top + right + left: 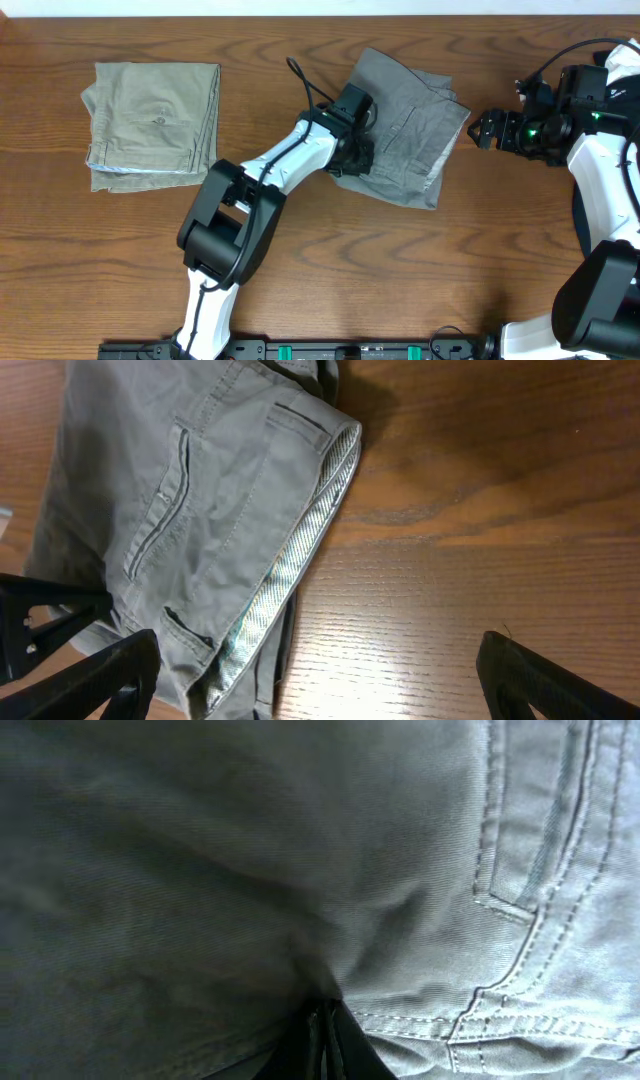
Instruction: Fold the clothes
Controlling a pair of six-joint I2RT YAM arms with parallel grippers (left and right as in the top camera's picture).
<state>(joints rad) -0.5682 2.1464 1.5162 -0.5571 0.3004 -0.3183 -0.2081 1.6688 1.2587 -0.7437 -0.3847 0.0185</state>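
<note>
Mid-grey woven cotton shorts (200, 870) fill the left wrist view. On the brown wooden desk (400, 290) they lie as a crooked, layered rectangle right of centre, toward the far edge.

Left tool (358, 152): closed, cloth puckering at its tips. Judged a pinch on a fold near the garment's left edge.

Right tool (482, 128): wide open, holding nothing, just off the right edge of the shorts.

Khaki-beige folded trousers (152, 122) sit well apart, toward the far-left corner.

Handling: light, limp, creases easily, layers likely to slide. Best holds: stiffer stitched waistband, pocket seams, corners.
</note>
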